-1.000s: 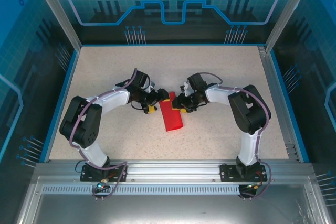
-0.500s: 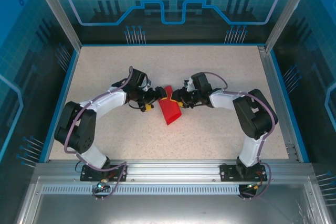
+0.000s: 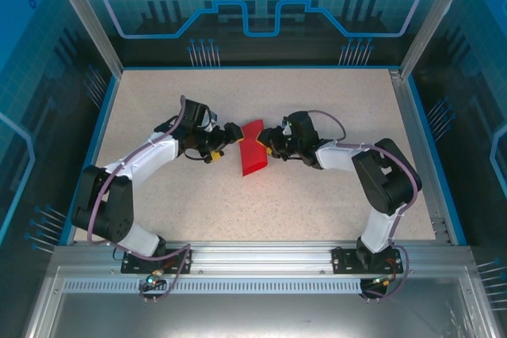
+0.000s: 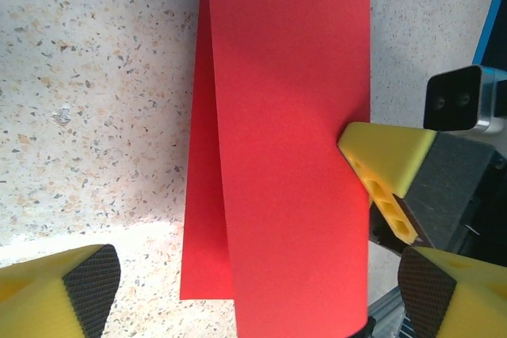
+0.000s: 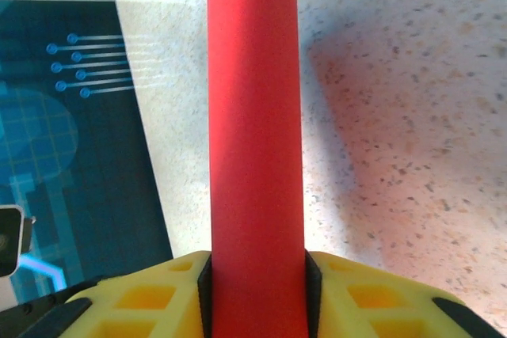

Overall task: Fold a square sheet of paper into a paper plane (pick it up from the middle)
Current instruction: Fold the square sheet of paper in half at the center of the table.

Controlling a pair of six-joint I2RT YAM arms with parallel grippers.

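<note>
The square sheet of paper [image 3: 253, 152] is bright red and bent over lengthwise into a loose double layer, mid-table between the two arms. My right gripper [image 3: 266, 146] is shut on its right side. In the right wrist view the curved sheet [image 5: 253, 116] runs up between the yellow fingers [image 5: 372, 298] of that gripper [image 5: 257, 282]. My left gripper [image 3: 231, 139] stands wide open at the sheet's left side. In the left wrist view the sheet [image 4: 285, 116] lies between its spread pads [image 4: 91, 282], and the right gripper's yellow finger [image 4: 384, 160] presses on the paper's right edge.
The speckled table [image 3: 333, 100] has a blue rim and aluminium frame posts at its corners. Both arms reach in from the near edge and meet at the sheet.
Both grippers and the sheet have moved away from the arm bases, toward the back. The sheet has bent over narrower. The left arm has folded more.
</note>
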